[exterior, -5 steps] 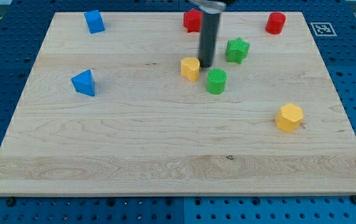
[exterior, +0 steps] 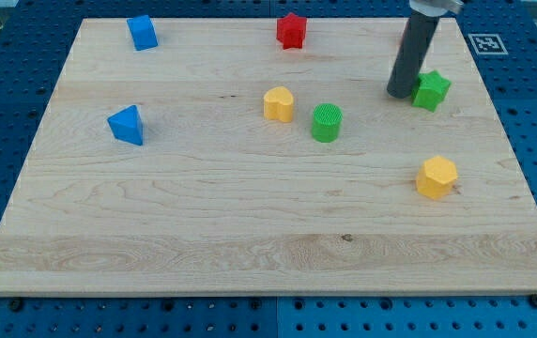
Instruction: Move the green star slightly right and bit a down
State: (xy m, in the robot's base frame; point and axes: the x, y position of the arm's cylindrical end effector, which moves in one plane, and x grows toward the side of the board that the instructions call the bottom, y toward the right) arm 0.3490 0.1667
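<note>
The green star lies on the wooden board at the view's upper right. My tip rests on the board right against the star's left side. The dark rod rises from there toward the view's top edge. The rod hides a red block that stood at the board's top right corner.
A green cylinder and a yellow block sit near the middle. A red star is at top centre. A yellow hexagonal block lies at the right. Two blue blocks are at the left.
My tip has swept right from between the yellow block and the green cylinder. The green star has moved right and a little down. The yellow block shifted slightly left.
</note>
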